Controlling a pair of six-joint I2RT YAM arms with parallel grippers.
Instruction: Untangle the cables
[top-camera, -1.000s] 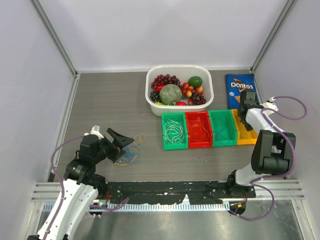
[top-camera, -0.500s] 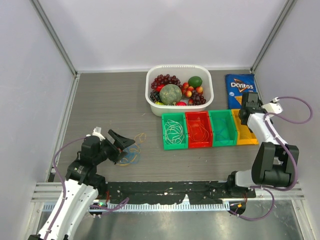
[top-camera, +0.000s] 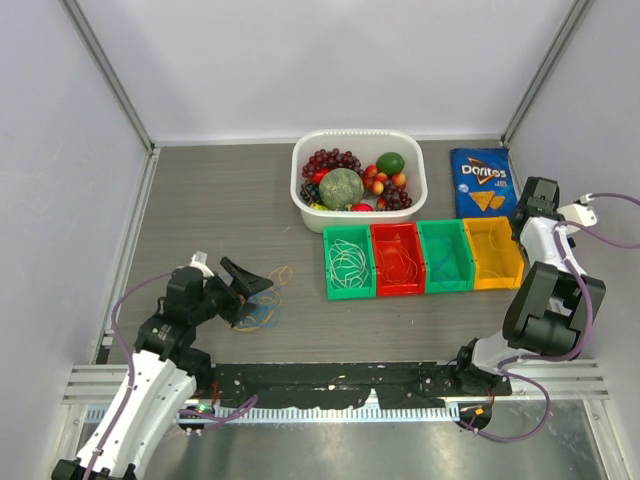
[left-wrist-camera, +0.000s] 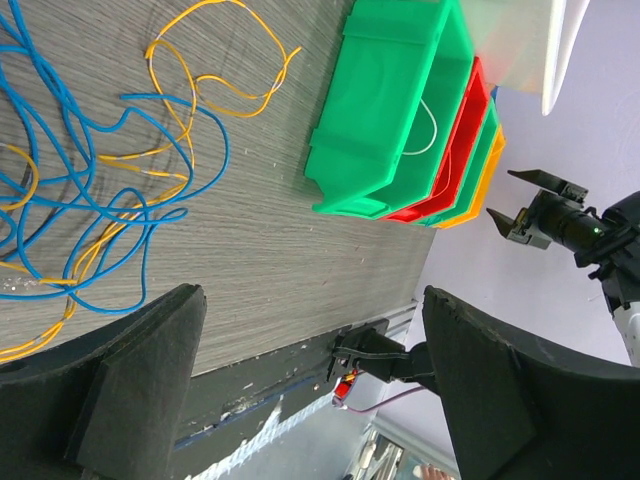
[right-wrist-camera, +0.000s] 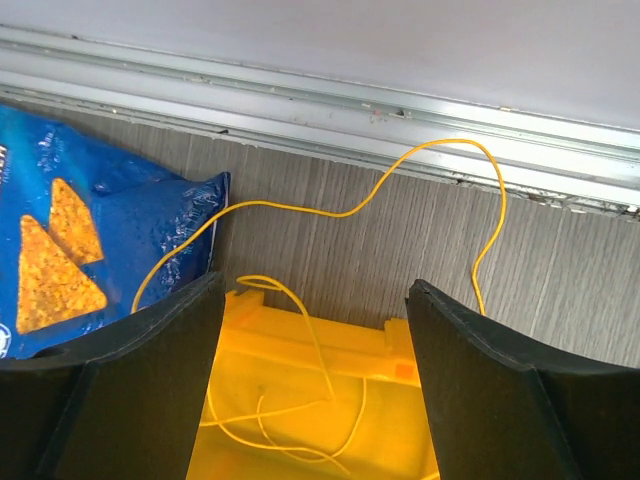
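Observation:
A tangle of thin blue and yellow cables (top-camera: 262, 312) lies on the table at the front left; it also shows in the left wrist view (left-wrist-camera: 222, 150). My left gripper (top-camera: 243, 285) is open and empty, above the table beside the tangle (left-wrist-camera: 315, 390). A white cable lies in the left green bin (top-camera: 348, 262) and an orange one in the red bin (top-camera: 398, 265). A yellow cable (right-wrist-camera: 318, 365) lies partly in the yellow bin (right-wrist-camera: 330, 345) and trails out over the table and the chip bag. My right gripper (top-camera: 533, 200) is open and empty, above the bin's far end (right-wrist-camera: 315, 380).
A white basket of fruit (top-camera: 410, 205) stands behind the row of bins. A blue Doritos bag (top-camera: 480, 180) lies at the back right. A second green bin (top-camera: 447, 255) stands between the red and yellow ones. Metal rails edge the table near the walls.
My right gripper has moved right and back, off the yellow bin, which now shows fully. The left gripper has shifted slightly, still open by the tangle.

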